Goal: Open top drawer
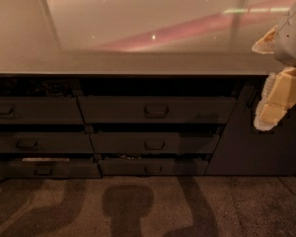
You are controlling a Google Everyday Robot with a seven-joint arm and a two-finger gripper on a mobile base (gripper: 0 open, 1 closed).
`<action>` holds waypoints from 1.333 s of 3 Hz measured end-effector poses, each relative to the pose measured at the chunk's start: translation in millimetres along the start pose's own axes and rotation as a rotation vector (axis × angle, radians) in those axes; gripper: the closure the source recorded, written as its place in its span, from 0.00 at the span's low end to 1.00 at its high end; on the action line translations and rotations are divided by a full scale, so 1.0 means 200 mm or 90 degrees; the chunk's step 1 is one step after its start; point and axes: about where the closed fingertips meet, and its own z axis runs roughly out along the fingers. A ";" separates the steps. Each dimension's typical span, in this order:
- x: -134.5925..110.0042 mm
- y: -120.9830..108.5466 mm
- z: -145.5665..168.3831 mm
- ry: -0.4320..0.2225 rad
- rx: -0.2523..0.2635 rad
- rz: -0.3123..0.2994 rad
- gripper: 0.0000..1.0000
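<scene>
From my seat the biggest thing is the glossy counter top (pixel 138 28), running the full width above the top drawer (pixel 187 107) and carrying pinkish reflected streaks. Below that drawer lies speckled floor (pixel 246 206), with dark shadows (pixel 127 201) thrown across it straight beneath the drawer stack. A plain dark cabinet panel (pixel 256 152) stands just to the right of the top drawer.

The top drawer itself sits directly under the counter edge, the widest front in the middle column. A black gap shows between its upper edge and the counter. I cannot tell how far out it stands.

To its left is a narrower drawer front (pixel 34 110). Beneath it are two shorter fronts, the middle drawer (pixel 187 143) and the bottom drawer (pixel 177 167).

The gripper (pixel 277 101), cream and white, hangs at the right of the top drawer, level with it and apart from its front. It is open, and I see nothing in it.

The small loop handle (pixel 156 111) sits at the centre of the top drawer, untouched.
</scene>
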 end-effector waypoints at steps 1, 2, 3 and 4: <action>0.00 0.00 0.00 0.000 0.000 0.000 0.00; -0.02 0.00 0.00 -0.003 0.011 -0.014 0.00; -0.05 0.16 -0.05 -0.046 0.045 -0.029 0.00; 0.04 0.24 0.01 -0.068 0.050 0.019 0.00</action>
